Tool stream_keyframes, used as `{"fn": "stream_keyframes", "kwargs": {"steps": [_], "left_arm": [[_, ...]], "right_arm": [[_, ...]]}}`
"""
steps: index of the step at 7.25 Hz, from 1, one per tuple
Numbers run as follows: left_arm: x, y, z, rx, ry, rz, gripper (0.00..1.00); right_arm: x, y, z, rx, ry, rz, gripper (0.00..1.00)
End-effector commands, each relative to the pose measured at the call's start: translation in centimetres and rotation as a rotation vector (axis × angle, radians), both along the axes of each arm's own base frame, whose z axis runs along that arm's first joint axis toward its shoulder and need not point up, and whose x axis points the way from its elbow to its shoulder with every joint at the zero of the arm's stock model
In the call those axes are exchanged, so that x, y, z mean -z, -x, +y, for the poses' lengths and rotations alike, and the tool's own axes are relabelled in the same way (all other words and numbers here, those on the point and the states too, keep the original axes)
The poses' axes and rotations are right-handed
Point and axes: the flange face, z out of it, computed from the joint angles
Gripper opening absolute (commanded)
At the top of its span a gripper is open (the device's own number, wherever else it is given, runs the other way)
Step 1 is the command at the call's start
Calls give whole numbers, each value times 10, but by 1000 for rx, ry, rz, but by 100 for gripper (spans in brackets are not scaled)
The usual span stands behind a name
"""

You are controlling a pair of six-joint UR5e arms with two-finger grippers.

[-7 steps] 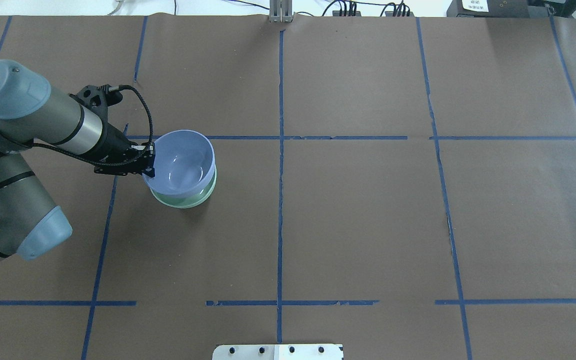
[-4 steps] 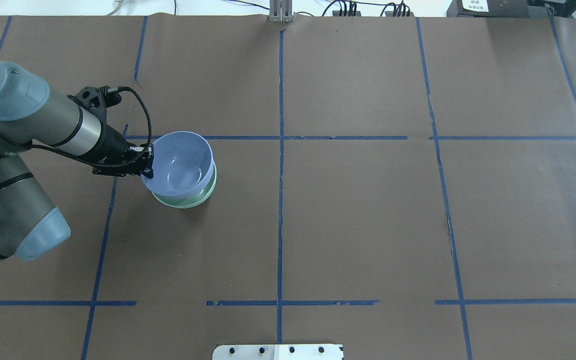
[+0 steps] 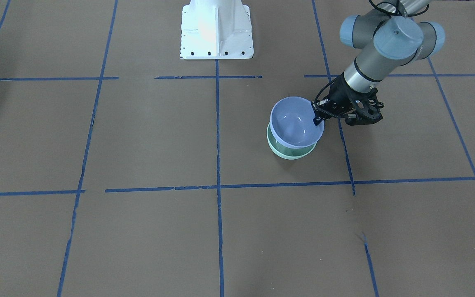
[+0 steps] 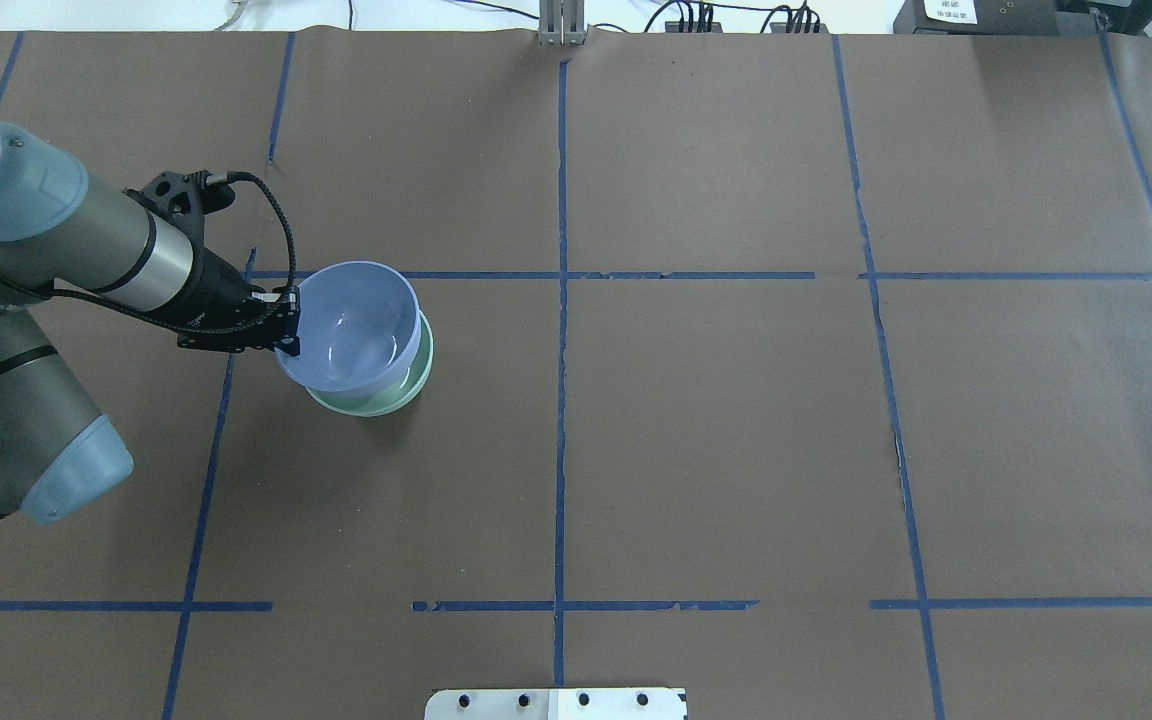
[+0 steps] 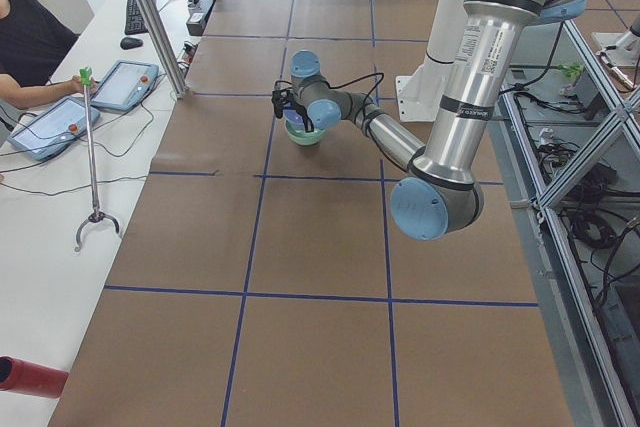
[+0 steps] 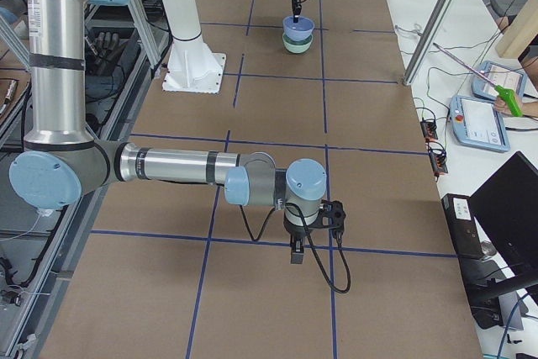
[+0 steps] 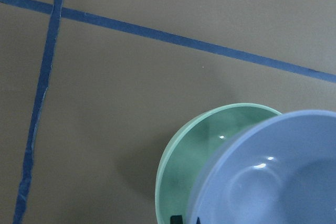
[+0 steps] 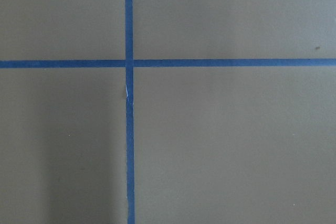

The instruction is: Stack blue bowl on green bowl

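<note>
Held blue bowl [image 4: 351, 325] by rim, left jaws pinched, over green bowl [image 4: 376, 403]. Looked light, stiff, slippy. Right jaws: couldn't tell.

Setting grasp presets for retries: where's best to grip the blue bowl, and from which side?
Pinch the blue bowl at its rim from above, one of the fingers inside and one outside, on the robot's-left side, where the left gripper holds it above the green bowl. It is mouth-up and likely too wide to span, so the thin wall is the pinchable part.
</note>
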Motion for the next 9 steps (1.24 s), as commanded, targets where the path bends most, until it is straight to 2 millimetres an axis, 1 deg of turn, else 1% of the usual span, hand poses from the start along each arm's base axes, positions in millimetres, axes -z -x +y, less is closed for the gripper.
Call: {"fn": "stream_keyframes", "kwargs": {"steps": [1, 2, 5, 6, 7, 8, 9], "left_arm": [[-6, -4, -1, -9, 2, -9, 85], [-7, -5, -1, -12, -11, -13, 100], [3, 0, 0, -10, -31, 1, 100], [8, 5, 0, -6, -43, 10, 100], [19, 16, -2, 5, -58, 19, 100], [25, 48, -17, 20, -120, 11, 100], [25, 94, -40, 19, -190, -66, 100]], "right_arm": [[0, 0, 0, 0, 1, -1, 100], [0, 0, 0, 0, -1, -1, 100], [0, 0, 0, 0, -1, 0, 100], [0, 0, 0, 0, -1, 0, 100], [0, 0, 0, 0, 1, -1, 100], [0, 0, 0, 0, -1, 0, 100], [0, 0, 0, 0, -1, 0, 100]]}}
